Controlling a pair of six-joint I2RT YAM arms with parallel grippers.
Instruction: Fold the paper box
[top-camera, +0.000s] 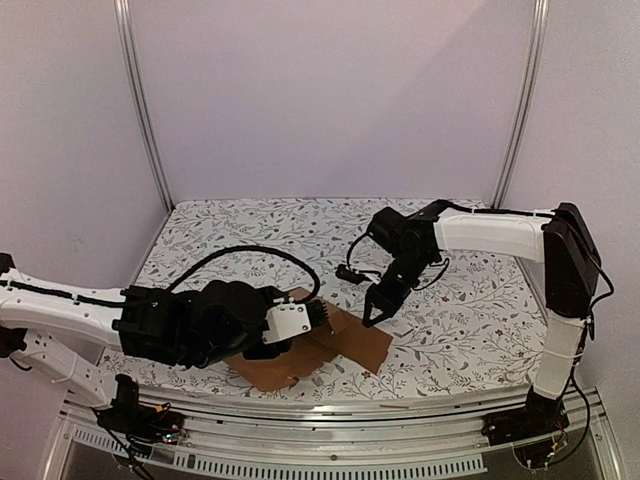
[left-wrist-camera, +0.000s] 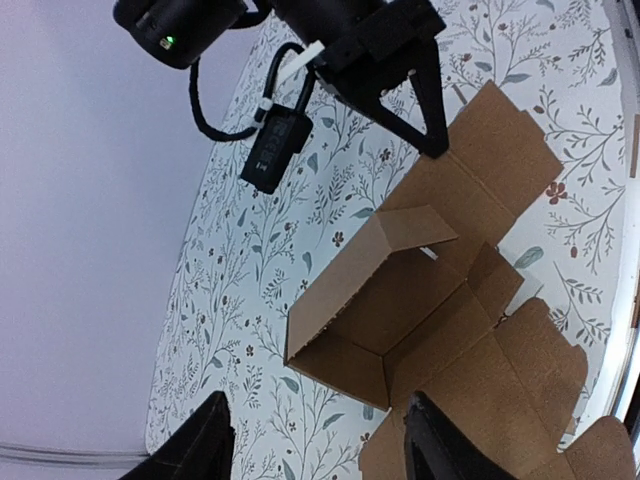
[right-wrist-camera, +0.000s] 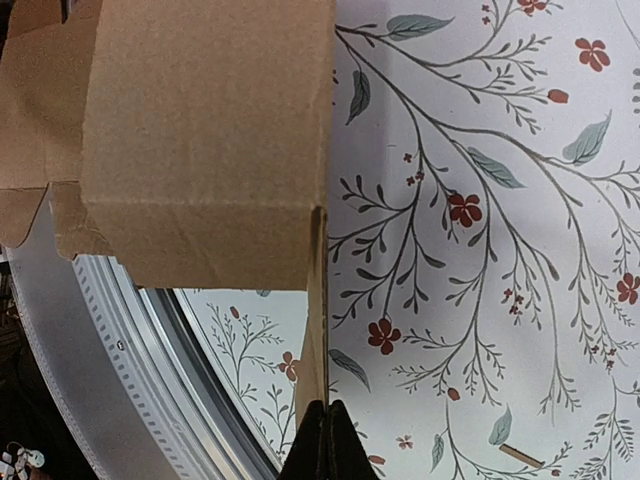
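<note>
The desk (top-camera: 470, 330) has a flowery cloth. It carries the box (top-camera: 350, 345) near its front edge, between the left arm (top-camera: 180, 325) and the right arm (top-camera: 500, 232), so both can reach it. The box is brown card and only half made. Some walls stand up like a tray and other flaps lie flat. The right claw (right-wrist-camera: 322, 440) is pinched tight on the thin edge of one flap, I think to bend it over. The left claw (left-wrist-camera: 318, 445) is open and holds nothing. It hangs just above the box, maybe to steady a wall.

Count: one desk, two arms, one box, two claws.
</note>
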